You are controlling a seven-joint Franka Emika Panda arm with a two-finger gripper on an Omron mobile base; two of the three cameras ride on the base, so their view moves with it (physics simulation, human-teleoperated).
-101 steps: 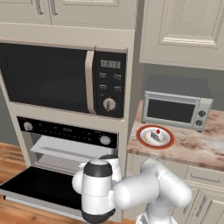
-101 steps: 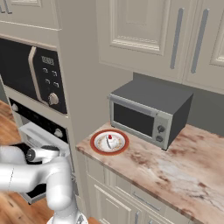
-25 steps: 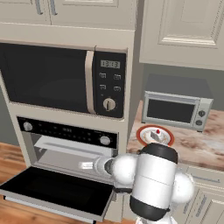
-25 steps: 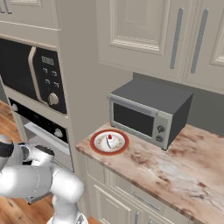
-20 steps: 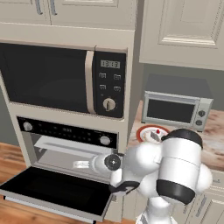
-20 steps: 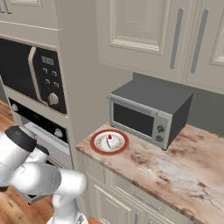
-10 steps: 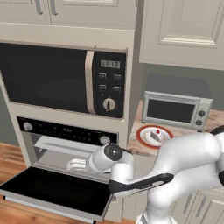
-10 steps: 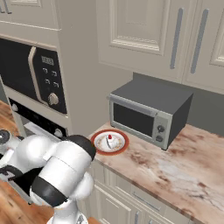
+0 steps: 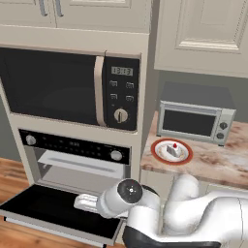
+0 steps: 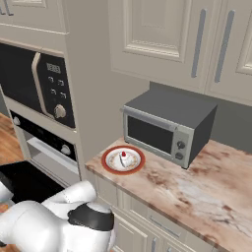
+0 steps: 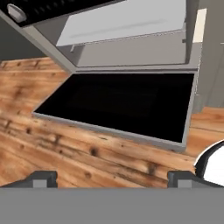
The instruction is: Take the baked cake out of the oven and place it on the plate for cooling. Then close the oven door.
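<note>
While the oven door (image 9: 53, 210) lies dropped flat and open in front of the oven (image 9: 77, 160), the baked cake (image 9: 172, 149) sits on the plate (image 9: 159, 151), its red cherry on top. The plate rests on the counter (image 10: 197, 189), to the right of the oven and just in front of the small silver toaster oven (image 9: 194, 122). Above the oven is the black microwave (image 9: 72, 87) with its clock display.

The arm's wrist hangs low over the right part of the open door, in front of the oven cavity, and the gripper (image 11: 111, 177) looks down across the door's dark glass toward the wooden floor (image 11: 65, 148). The two fingers (image 11: 41, 178) show as small dark tips set wide apart at the bottom of the hand view, with nothing between them. They are clear of the door's grey frame. Inside the oven, the grey tray (image 11: 127, 19) is seen above the door's hinge edge. In the right base view the cake stands near the middle of the plate's white centre, and the plate is close to the counter's front left corner, beside the oven's column.
</note>
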